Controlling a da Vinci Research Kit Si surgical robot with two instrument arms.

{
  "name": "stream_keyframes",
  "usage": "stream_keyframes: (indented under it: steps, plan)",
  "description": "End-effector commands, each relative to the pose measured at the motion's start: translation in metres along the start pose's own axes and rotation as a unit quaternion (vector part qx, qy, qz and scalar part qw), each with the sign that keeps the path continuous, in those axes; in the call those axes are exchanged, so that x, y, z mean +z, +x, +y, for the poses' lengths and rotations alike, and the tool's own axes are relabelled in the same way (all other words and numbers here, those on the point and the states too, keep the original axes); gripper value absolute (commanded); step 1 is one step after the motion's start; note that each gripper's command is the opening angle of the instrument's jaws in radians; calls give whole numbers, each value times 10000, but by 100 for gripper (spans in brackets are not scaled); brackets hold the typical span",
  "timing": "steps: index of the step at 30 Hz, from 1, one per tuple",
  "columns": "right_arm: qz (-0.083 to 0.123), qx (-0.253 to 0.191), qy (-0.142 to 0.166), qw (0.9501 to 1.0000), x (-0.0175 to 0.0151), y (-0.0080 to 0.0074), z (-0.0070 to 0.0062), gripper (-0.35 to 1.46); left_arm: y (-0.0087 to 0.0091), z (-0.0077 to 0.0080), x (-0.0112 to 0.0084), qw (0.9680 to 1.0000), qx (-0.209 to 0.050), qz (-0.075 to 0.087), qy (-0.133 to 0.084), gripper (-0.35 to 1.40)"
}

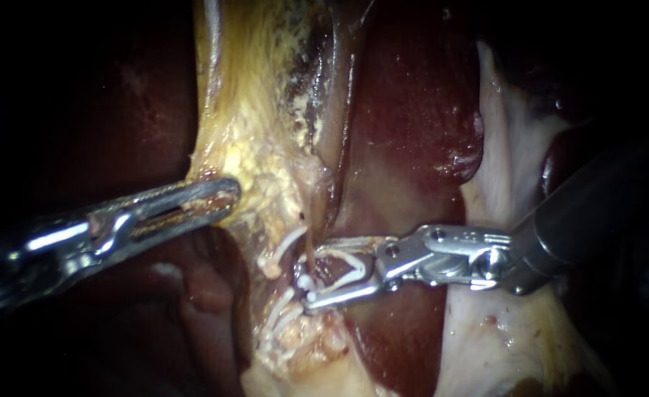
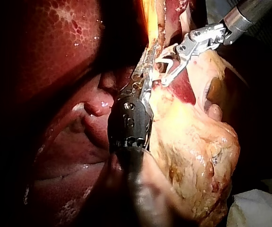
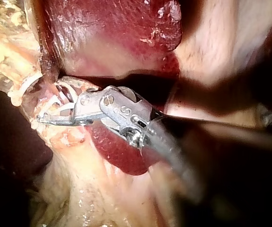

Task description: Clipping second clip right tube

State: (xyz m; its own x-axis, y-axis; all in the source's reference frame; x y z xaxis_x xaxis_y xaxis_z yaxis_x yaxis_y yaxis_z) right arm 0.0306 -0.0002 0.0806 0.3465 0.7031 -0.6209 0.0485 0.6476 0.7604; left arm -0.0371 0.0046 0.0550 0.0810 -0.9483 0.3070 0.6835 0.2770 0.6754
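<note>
My right instrument (image 1: 313, 272) comes in from the right, its jaws spread wide with a white clip (image 1: 348, 269) held between them. The jaws straddle a thin tube (image 1: 317, 220) beside the yellow fatty tissue (image 1: 258, 147). Another white clip (image 1: 286, 245) sits on the tissue just left of the jaws, and several more (image 1: 276, 323) lie below. My left instrument (image 1: 225, 195) has its jaws shut on the edge of the yellow tissue. The left wrist view shows both instruments (image 2: 145, 71) (image 2: 162, 72) close together. In the right wrist view the jaws (image 3: 50, 101) reach the clipped area.
Dark red liver (image 1: 412, 110) lies behind and above the right instrument. Pale membrane (image 1: 508, 147) hangs behind its shaft and spreads below it. White gauze (image 2: 258, 208) shows off to one side of the left instrument's shaft in the left wrist view.
</note>
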Motion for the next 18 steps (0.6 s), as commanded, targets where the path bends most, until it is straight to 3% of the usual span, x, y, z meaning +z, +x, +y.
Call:
stream_keyframes:
  steps: [1, 11, 12, 15, 18]
  plan:
    - [3, 38, 0, 10000, 0, 0, 0, 58, 0, 0, 0, 10000, 1, 0, -1, -35]
    - [-3, 411, 69, 9991, 1, -1, 0, 51, 0, -1, 0, 10000, 1, -1, -2, -35]
    - [8, 493, 92, 9987, -1, -2, 0, 38, 0, -1, 0, 10000, 1, -1, -2, -35]
    - [-189, 616, 84, 9979, -6, -2, -1, -33, 0, -1, 0, 10000, 2, -1, -2, -35]
    - [-196, 654, -13, 9977, -8, -1, -1, -35, 0, -1, 0, 10000, 1, -1, -2, -35]
